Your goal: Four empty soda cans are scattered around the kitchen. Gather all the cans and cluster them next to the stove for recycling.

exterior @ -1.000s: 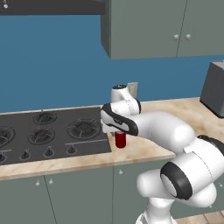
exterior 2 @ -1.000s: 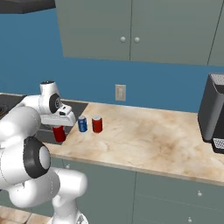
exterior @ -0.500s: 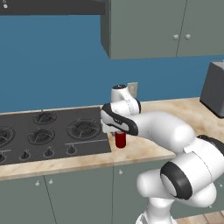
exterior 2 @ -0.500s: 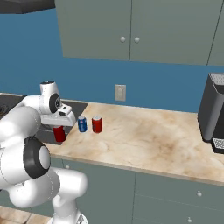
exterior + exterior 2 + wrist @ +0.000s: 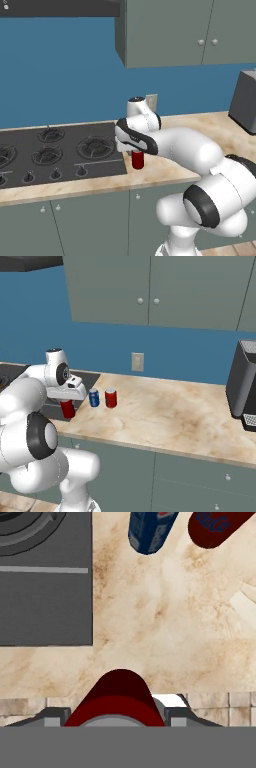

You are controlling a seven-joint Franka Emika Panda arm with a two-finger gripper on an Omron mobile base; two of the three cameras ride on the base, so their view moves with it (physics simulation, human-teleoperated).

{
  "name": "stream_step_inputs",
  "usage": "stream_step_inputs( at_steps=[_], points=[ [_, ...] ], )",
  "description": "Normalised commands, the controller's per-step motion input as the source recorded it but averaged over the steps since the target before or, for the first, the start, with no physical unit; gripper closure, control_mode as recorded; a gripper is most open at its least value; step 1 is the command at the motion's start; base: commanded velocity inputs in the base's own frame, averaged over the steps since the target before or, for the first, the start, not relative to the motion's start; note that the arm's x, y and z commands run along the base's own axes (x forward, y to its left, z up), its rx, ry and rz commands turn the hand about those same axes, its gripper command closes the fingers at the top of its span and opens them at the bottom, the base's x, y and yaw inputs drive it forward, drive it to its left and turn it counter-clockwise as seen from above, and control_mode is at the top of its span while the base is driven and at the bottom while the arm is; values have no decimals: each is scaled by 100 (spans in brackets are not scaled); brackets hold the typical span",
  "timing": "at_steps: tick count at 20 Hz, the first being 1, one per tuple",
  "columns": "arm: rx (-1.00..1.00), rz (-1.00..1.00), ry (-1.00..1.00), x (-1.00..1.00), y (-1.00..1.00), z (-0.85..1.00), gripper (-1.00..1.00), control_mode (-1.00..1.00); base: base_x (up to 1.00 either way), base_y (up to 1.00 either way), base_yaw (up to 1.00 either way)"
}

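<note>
My gripper is shut on a red soda can. The can is upright, at or just above the counter, right beside the stove's right edge. Behind it on the counter stand a blue can and another red can, close together. In the hand view the held can sits between my two fingers, with the stove's corner to the upper left.
A dark appliance stands at the counter's far right. A wall outlet is on the blue wall behind the cans. Grey cabinets hang overhead. The counter's front edge runs close to the held can.
</note>
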Motion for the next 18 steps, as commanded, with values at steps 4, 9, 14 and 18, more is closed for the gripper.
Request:
stream_step_inputs(
  at_steps=[4, 9, 14, 18],
  points=[
    [0, 0, 0, 0, 0, 0, 100, 100, 0, 0, 0],
    [0, -5, -1, 3, -16, 0, 100, -100, 0, 0, 0],
    [0, 0, 0, 4, -23, 0, 100, -100, 0, 0, 0],
    [0, -1, 0, 4, -24, 0, 100, -100, 0, 0, 0]
  ],
)
